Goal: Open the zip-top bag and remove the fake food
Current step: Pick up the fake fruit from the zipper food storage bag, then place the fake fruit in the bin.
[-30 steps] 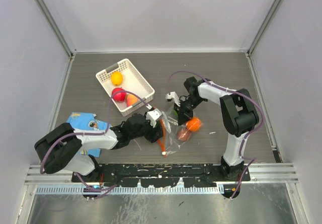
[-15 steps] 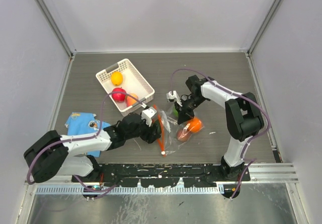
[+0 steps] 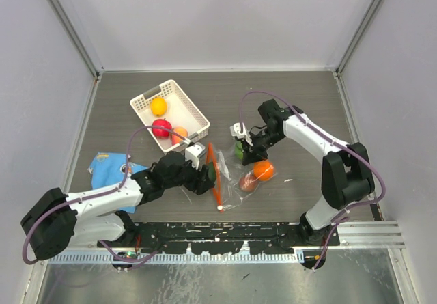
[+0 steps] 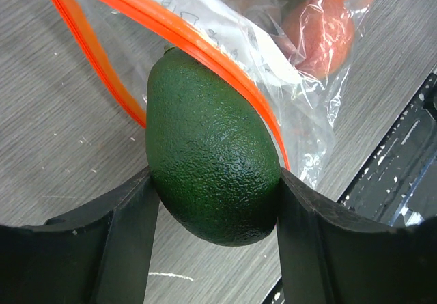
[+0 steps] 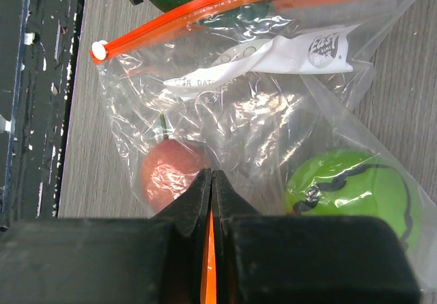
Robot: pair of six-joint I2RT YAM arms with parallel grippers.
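Observation:
The clear zip-top bag (image 3: pixel 239 180) lies at the table's middle, its orange zip strip (image 3: pixel 214 174) standing up on the left side. My left gripper (image 4: pixel 212 208) is shut on a dark green fake fruit (image 4: pixel 212 160) at the bag's mouth, with the strip (image 4: pixel 205 44) lying across the fruit's top. My right gripper (image 5: pixel 212 181) is shut on the bag's clear film at the far side. Inside the bag are a reddish-brown fruit (image 5: pixel 167 174), a light green fruit (image 5: pixel 355 188) and an orange fruit (image 3: pixel 263 171).
A white basket (image 3: pixel 194 109) at the back left holds a yellow fruit (image 3: pixel 158 106), a red one (image 3: pixel 161 128) and a peach one (image 3: pixel 179 135). A blue printed cloth (image 3: pixel 109 166) lies under and behind my left arm. The black mounting rail (image 3: pixel 218 232) runs along the near edge.
My left gripper has drawn slightly left and toward the near edge with the dark green fruit. The right arm's elbow has swung right while its gripper stays on the bag.

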